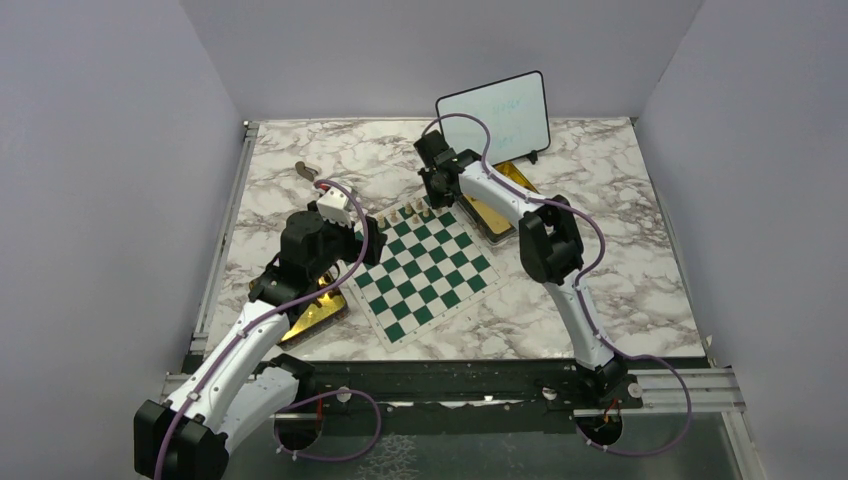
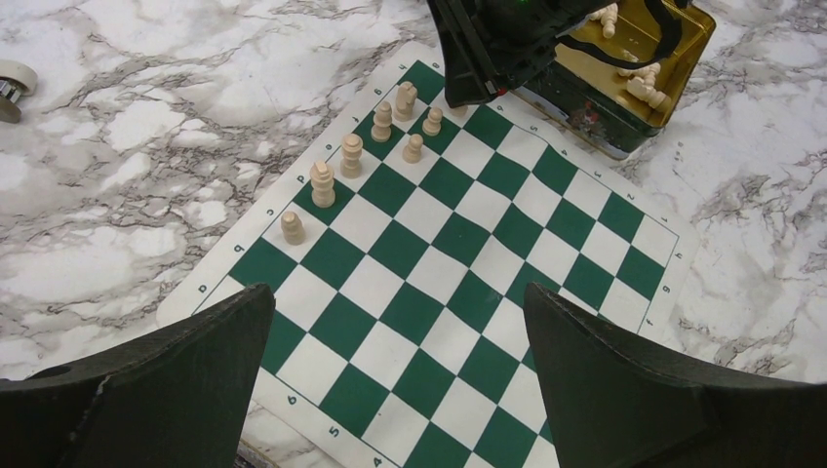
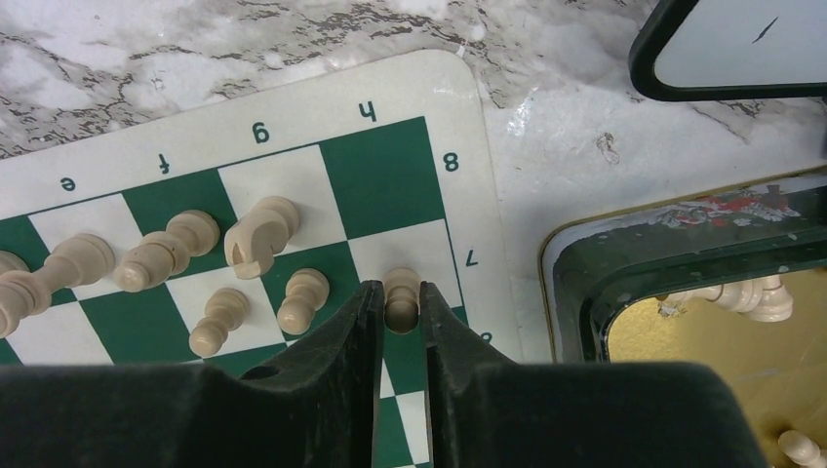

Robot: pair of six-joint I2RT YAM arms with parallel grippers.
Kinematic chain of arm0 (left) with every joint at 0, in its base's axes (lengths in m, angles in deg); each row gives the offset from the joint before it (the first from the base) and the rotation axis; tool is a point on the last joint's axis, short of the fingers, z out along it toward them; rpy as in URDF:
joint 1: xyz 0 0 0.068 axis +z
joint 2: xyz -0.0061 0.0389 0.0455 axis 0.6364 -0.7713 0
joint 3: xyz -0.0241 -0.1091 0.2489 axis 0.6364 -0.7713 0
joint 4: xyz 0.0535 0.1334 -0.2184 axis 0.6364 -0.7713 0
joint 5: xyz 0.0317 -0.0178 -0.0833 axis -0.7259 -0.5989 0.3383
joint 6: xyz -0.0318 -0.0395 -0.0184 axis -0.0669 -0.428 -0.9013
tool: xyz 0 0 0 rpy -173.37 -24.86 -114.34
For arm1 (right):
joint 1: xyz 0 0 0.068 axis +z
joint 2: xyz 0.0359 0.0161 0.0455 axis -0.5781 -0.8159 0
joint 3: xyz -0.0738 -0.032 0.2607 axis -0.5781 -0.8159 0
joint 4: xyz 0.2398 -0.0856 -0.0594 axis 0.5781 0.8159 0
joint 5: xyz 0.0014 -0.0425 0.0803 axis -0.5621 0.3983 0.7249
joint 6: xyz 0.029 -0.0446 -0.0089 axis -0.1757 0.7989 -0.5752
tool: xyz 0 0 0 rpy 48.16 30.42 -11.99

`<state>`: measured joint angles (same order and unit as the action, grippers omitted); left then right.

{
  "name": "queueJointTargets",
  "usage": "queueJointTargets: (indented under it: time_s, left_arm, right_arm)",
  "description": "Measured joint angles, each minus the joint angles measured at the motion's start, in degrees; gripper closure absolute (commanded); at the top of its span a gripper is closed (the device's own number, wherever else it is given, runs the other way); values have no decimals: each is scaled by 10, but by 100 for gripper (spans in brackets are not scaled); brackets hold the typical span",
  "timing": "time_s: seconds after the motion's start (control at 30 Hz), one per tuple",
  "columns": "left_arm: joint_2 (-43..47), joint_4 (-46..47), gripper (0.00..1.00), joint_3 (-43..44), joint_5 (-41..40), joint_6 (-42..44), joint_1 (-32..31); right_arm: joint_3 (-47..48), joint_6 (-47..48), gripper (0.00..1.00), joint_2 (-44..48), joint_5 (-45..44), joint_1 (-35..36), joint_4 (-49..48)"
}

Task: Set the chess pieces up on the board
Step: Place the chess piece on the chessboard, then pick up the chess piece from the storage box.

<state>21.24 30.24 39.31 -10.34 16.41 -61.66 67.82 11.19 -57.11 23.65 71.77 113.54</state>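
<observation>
The green and white board (image 1: 436, 270) lies at the table's middle. Several pale beige pieces (image 1: 415, 211) stand along its far edge. In the right wrist view a knight (image 3: 258, 234) and two pawns (image 3: 300, 297) stand left of my fingers. My right gripper (image 3: 400, 292) is shut on a pale pawn (image 3: 401, 300), upright over the white square by the "7" mark at the board's (image 3: 380, 175) corner. My left gripper (image 2: 400, 302) is open and empty, hovering above the board's (image 2: 439, 292) far-left part. The dark brown set is in the gold tin under my left arm.
A gold tin (image 1: 497, 207) holding more pale pieces (image 3: 751, 297) sits just right of the board's far corner. A second gold tin (image 1: 315, 315) lies under my left arm. A small whiteboard (image 1: 495, 115) stands at the back. A tape roll (image 2: 10, 83) lies far left.
</observation>
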Motion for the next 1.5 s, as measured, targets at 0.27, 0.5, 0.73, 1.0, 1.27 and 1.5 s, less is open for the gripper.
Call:
queueJointTargets:
  time_s: [0.27, 0.5, 0.73, 1.0, 1.27, 1.5]
  left_arm:
    - [1, -4, 1, 0, 0, 0, 0]
    - [2, -4, 1, 0, 0, 0, 0]
    - [5, -4, 1, 0, 0, 0, 0]
    - [6, -4, 1, 0, 0, -1, 0]
    - [6, -4, 1, 0, 2, -1, 0]
    - [7, -4, 1, 0, 2, -2, 0]
  right_arm:
    - [3, 0, 67, -1, 0, 0, 0]
    - [13, -1, 62, 2, -1, 0, 1]
    - [13, -1, 61, 29, -7, 0, 4]
    - [-41, 5, 62, 136, -38, 0, -9]
    - [-148, 40, 65, 231, -76, -20, -59]
    - [-257, 114, 66, 268, -85, -59, -107]
